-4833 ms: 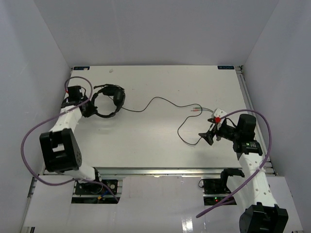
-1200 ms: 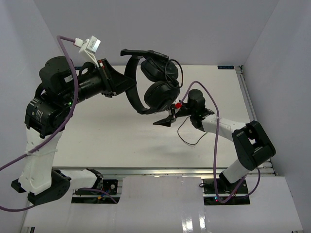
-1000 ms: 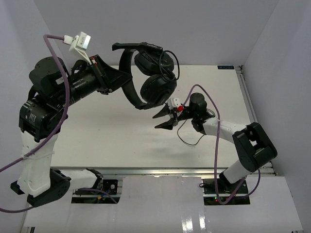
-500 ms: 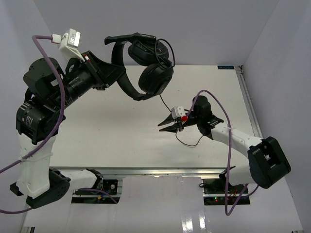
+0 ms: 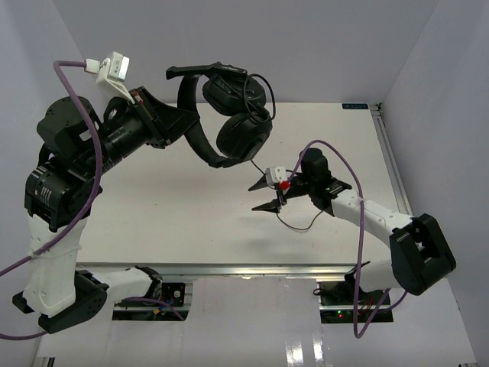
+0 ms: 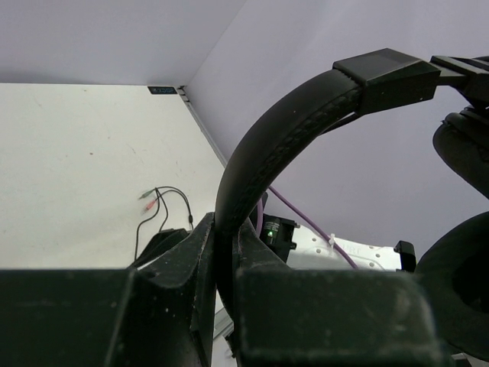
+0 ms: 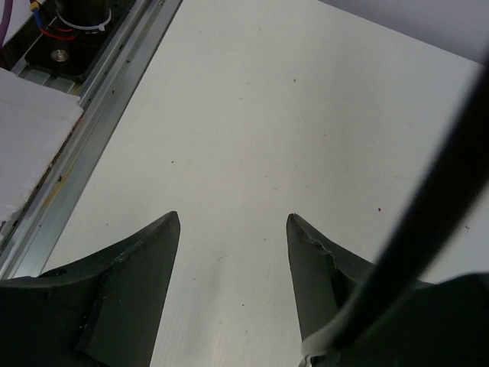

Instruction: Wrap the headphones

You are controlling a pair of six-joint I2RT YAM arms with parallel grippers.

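The black headphones point(image 5: 243, 136) hang in the air above the table's back middle. My left gripper point(image 5: 186, 124) is shut on their headband point(image 6: 284, 136), and its jaws clamp the band on both sides in the left wrist view point(image 6: 226, 233). The thin cord point(image 5: 264, 98) loops round the earcups, drops to the table and ends in a slack loop point(image 5: 299, 227). Its reddish plugs point(image 6: 150, 200) lie on the table. My right gripper point(image 5: 258, 196) is open and empty just below the lower earcup. In the right wrist view point(image 7: 233, 222) a blurred black cord point(image 7: 435, 199) crosses beside its right finger.
The white table point(image 5: 168, 206) is walled in by pale panels on three sides. A metal rail point(image 7: 99, 99) runs along its near edge. Purple arm cables point(image 5: 72, 69) arc over the left arm and in front of the right arm point(image 5: 336, 164).
The headphones, first lying at the table's left, were lifted by my left gripper. In the last half second they shifted slightly down-right, and my right gripper opened wider beneath them.
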